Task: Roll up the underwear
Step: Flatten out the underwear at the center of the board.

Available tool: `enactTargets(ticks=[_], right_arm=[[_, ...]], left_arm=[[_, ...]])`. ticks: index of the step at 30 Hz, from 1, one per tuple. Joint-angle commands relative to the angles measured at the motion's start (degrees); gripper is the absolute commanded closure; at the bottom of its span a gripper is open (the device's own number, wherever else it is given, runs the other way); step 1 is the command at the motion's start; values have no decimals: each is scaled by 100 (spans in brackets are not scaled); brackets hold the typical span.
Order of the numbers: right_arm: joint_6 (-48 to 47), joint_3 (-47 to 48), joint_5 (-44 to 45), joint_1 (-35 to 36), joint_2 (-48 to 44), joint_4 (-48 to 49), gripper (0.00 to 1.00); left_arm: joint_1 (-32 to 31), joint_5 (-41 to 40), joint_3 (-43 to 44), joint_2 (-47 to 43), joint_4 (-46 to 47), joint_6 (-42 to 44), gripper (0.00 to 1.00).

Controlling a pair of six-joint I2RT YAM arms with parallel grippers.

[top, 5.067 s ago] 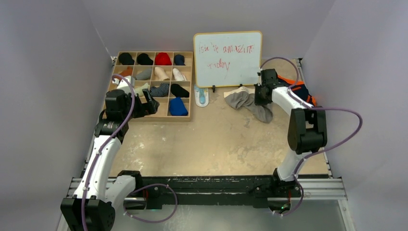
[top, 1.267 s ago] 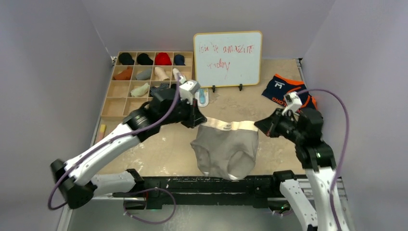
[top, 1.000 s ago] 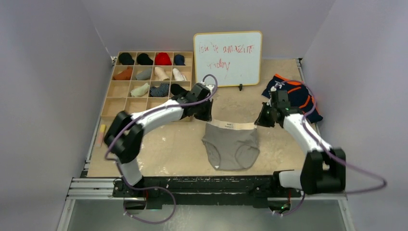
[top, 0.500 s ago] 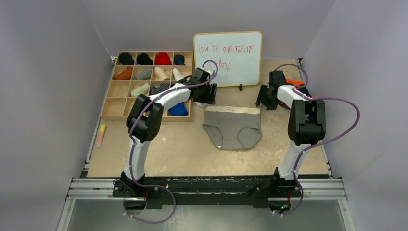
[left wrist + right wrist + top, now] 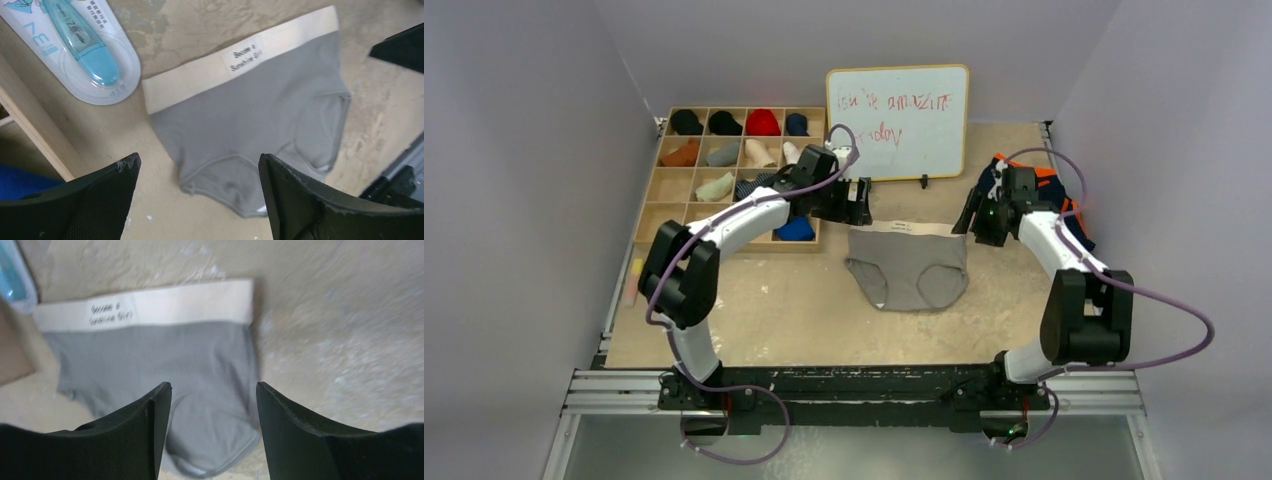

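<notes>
- The grey briefs lie spread flat on the table, a little right of its middle. The cream waistband is towards 12 o'clock and the leg openings towards 6 o'clock.
- A small white label with dark lettering sits on the waistband, left of its middle.
- The navy briefs, trimmed in orange, lie bunched at about 2 o'clock from the grey pair, near the table's right edge. The right arm partly hides them.
- The left gripper hangs at about 10 o'clock from the grey pair, beside the waistband's left end. Its jaws stand wide apart with nothing between them. In its wrist view the cloth lies below the fingers, clear of them.
- The right gripper hangs at about 2 o'clock, beside the waistband's right end. Its jaws are likewise parted and empty.
- A blue item in a clear blister pack lies just beside the waistband's left corner.
- A whiteboard with red scrawl stands at 12 o'clock.
- A wooden compartment tray holding rolled socks sits at 10 o'clock.
</notes>
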Motion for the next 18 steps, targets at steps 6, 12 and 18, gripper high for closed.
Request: enactTargets(ticks=[6,12,18], right_arm=[[426,-918,-1897,74,-445,702,40],[190,-730,-1120,108,153,251,47],[256,-832,213,108,517,-293,51]], left_arm=[[17,369,-829,-1021,545,-296,13],[21,526,-1135,-1331,381,-277,13],[22,634,-1245,-1678,-128,-290,15]])
